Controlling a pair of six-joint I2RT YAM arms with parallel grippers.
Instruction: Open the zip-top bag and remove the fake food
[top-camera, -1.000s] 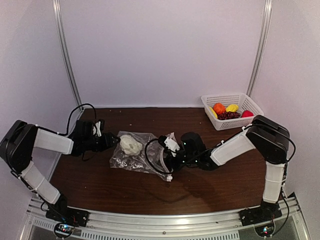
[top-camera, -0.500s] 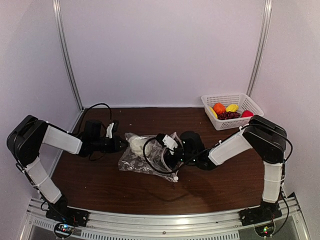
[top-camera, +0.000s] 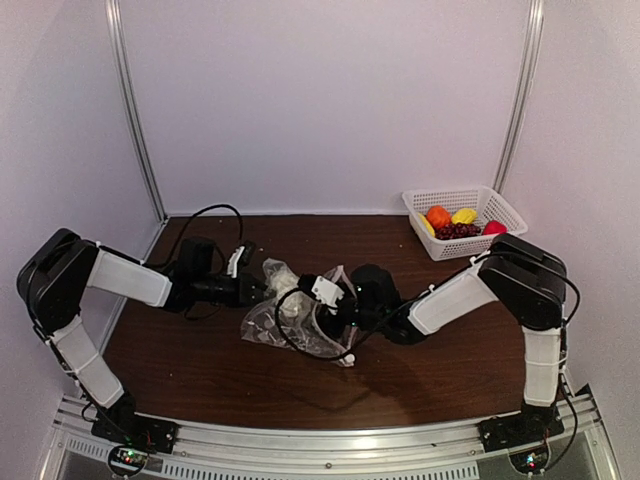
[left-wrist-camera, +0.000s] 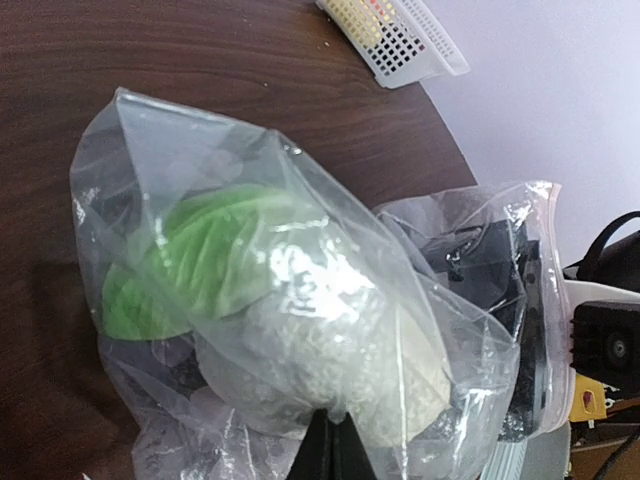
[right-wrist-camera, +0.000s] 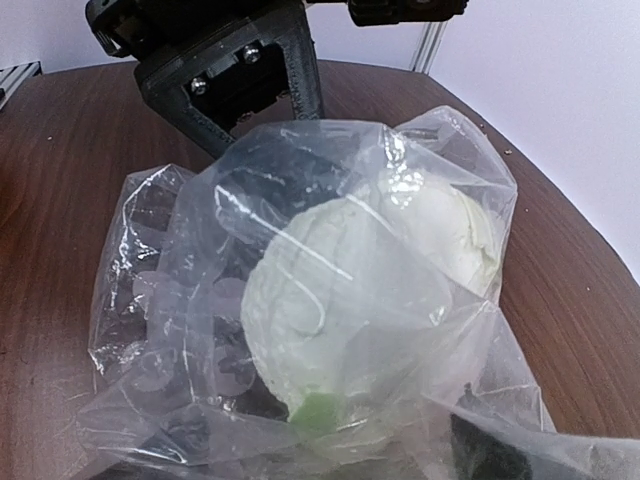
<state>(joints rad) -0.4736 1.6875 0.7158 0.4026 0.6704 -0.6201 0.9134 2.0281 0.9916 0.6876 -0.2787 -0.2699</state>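
Note:
The clear zip-top bag (top-camera: 298, 322) lies crumpled mid-table, its closed end raised. Inside it is a piece of fake food, a white cauliflower (left-wrist-camera: 330, 350) with green leaves (left-wrist-camera: 200, 265), also plain in the right wrist view as a white lump (right-wrist-camera: 345, 310). My left gripper (top-camera: 258, 290) is shut, its black fingertips (left-wrist-camera: 335, 452) pinching the bag's plastic just under the cauliflower. From the right, my right gripper (top-camera: 325, 298) reaches into the bag's mouth with the jaws spread; one dark finger (right-wrist-camera: 490, 455) shows under the film and the other is hidden.
A white mesh basket (top-camera: 500, 205) stands at the back right with orange, yellow and red toy foods and purple grapes (top-camera: 457, 231) in it. The table's right edge curves close by the bag in the wrist views.
My left gripper has moved right, shut on the bag's closed end and lifted it. The bag has bunched up toward the right gripper, which shifted slightly left.

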